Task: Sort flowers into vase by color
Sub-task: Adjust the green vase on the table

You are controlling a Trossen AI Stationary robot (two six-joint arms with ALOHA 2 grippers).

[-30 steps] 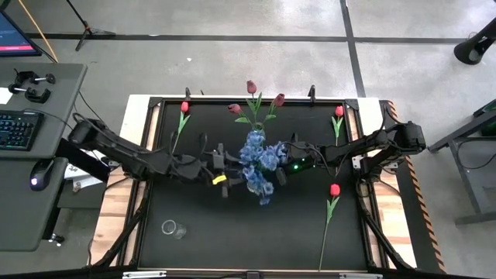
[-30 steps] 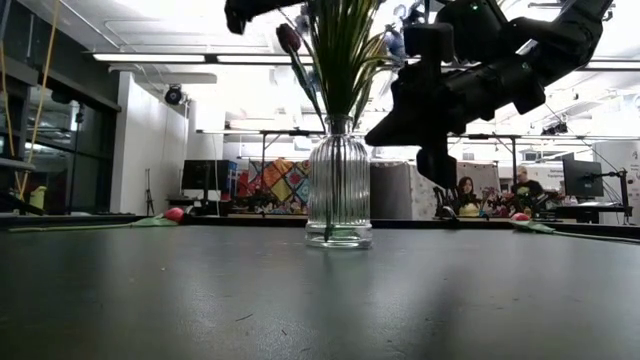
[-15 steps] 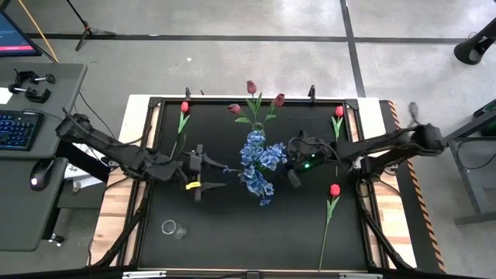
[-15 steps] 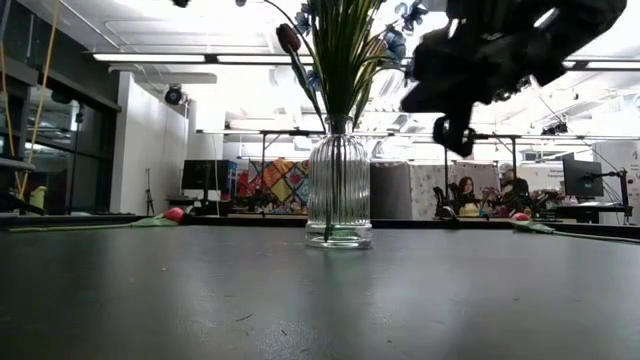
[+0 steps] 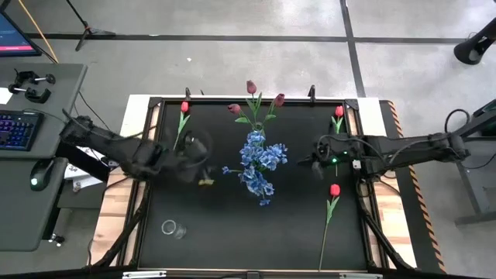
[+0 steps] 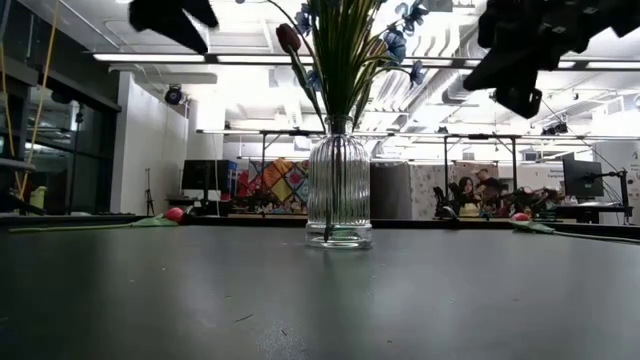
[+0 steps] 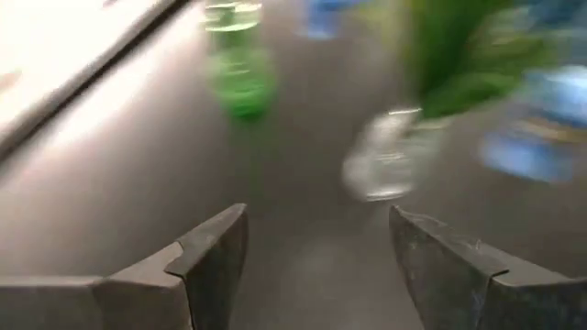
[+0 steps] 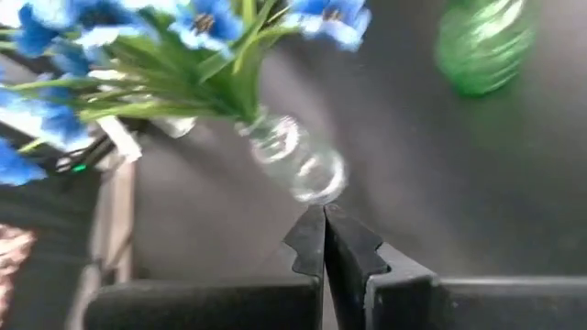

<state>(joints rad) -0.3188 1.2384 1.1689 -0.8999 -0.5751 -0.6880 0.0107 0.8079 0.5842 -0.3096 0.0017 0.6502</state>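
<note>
A ribbed clear glass vase (image 6: pixel 338 190) stands on its base at the table's middle and holds bushy blue flowers (image 5: pixel 258 164). Just beyond it, maroon tulips (image 5: pixel 252 97) rise over a green vessel (image 8: pixel 481 37), which also shows blurred in the left wrist view (image 7: pixel 238 64). Three red tulips lie flat on the mat: far left (image 5: pixel 184 108), far right (image 5: pixel 338 113) and near right (image 5: pixel 334 191). My left gripper (image 5: pixel 203 164) hangs open in the air left of the vase. My right gripper (image 5: pixel 316 164) is shut, in the air right of it.
A small clear glass (image 5: pixel 172 229) stands near the mat's near left corner. The black mat has a raised frame (image 5: pixel 155 105) around it. A desk with a keyboard (image 5: pixel 15 128) lies left of the table. People sit far off in the room (image 6: pixel 465 190).
Both grippers have drawn back from the blue flowers. The left went toward the table's left edge, the right toward the right edge and somewhat upward. The vase and the flowers have stayed in place.
</note>
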